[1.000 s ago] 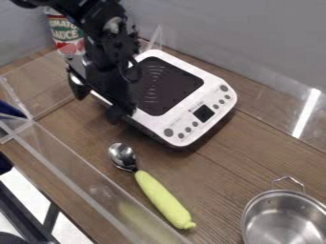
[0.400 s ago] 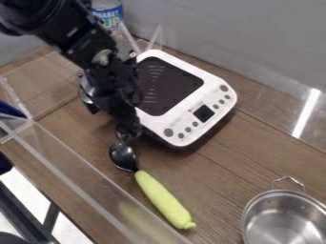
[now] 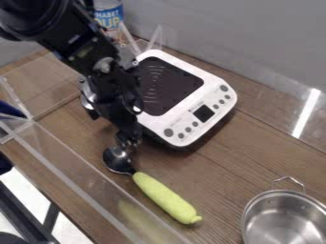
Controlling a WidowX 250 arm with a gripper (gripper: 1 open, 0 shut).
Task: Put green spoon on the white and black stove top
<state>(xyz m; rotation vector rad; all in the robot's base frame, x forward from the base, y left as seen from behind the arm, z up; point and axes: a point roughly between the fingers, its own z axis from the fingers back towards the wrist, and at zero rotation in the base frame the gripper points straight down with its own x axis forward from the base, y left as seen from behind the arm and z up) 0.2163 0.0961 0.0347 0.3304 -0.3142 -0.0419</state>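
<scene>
1. So, your gripper (image 3: 122, 143) is angled steeply down at the near-left corner of the white and black stove top (image 3: 178, 95), with its tip right over the metal bowl end of the green spoon (image 3: 155, 187).
2. The jaws look closed or nearly so – I can't see them clamped on anything. Whether a finger is touching the spoon bowl is too close to call from this angle.
3. The spoon lies flat on the wooden table (image 3: 274, 143), in front of the stove and not on it. Its shiny bowl sits at the upper left, just under the gripper, and the fat yellow-green handle runs diagonally down to the right, towards the near edge.
4. The stove sits turned at an angle in the middle of the table – black ringed burner on top, button panel and display facing front right. Nothing rests on the burner.
5. A steel pot (image 3: 283, 221) sits in the bottom right corner, well apart from the spoon handle's end.
6. Behind the arm there's a bottle (image 3: 110, 15) with a blue label, up by the back wall.
7. A clear plastic wall (image 3: 64, 176) runs along the near-left side of the table, beside the spoon.
</scene>
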